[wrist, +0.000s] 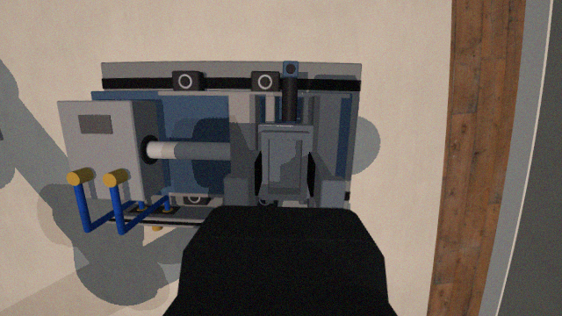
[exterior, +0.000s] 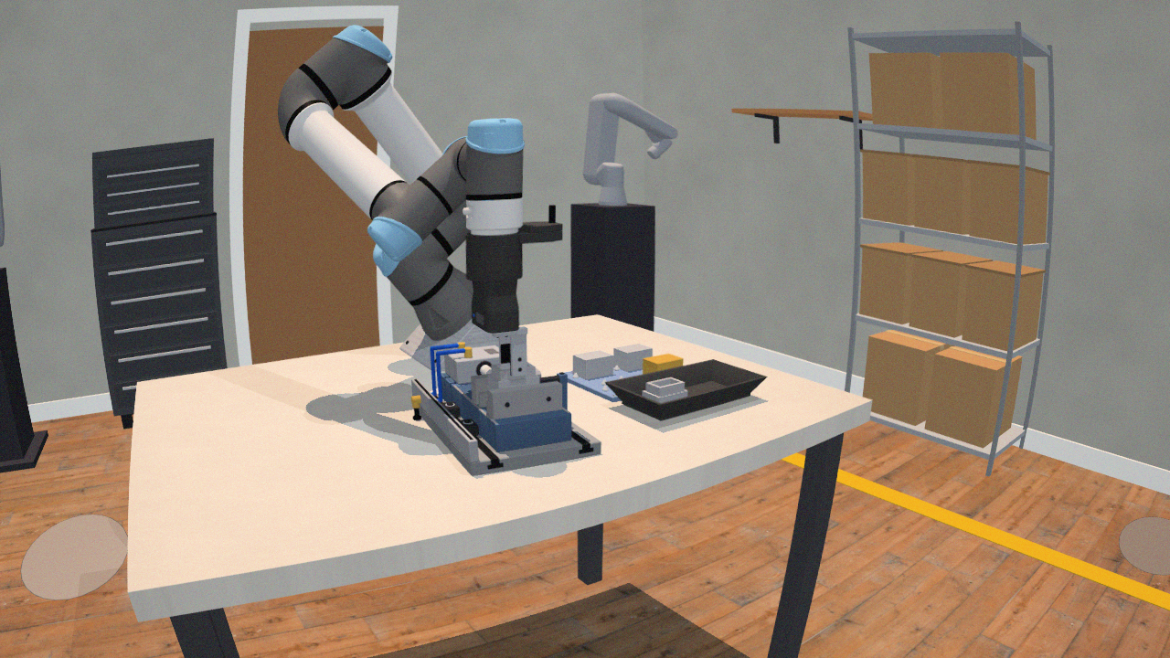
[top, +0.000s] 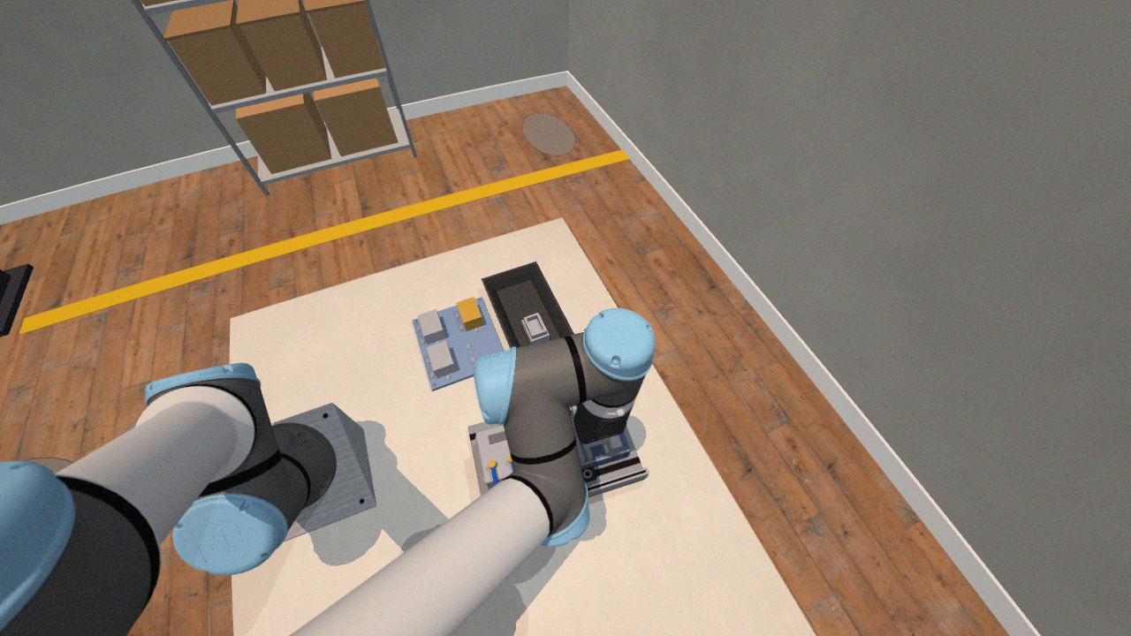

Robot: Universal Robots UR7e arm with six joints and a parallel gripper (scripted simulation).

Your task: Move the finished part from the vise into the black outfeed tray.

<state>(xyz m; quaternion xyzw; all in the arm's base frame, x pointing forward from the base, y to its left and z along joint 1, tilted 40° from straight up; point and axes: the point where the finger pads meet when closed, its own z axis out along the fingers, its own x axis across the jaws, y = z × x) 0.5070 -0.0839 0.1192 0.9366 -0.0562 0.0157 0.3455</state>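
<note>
A: Where's the part (wrist: 284,163)?

B: In the vise (exterior: 523,413), near the middle of the bench (exterior: 270,482). In the wrist view the pincer (wrist: 284,174) is shut on it, one dark finger (wrist: 258,174) flat on each side. The pocket shows between them.

A: Is the vise clamping it?

B: I can't tell. The vise blocks sit just beside the part on both sides, and the rod (wrist: 189,150) reaches in from the left. Whether there's a gap is too fine to see.

A: So what could go wrong?

B: If the vise is pinching the part, I'd guess a straight lift would make the fingers slide up the smooth sides and lose it, or cock it in the slot. If the lift is off vertical, a corner may catch a block.

A: And afterwards?

B: The tray (exterior: 740,381) sits to the right, past the vise, with another part (exterior: 663,387) lying toward its near end. A low carry could clip the tray wall. A careless drop could land on that part rather than beside it; the far end looks like the free room.
</note>
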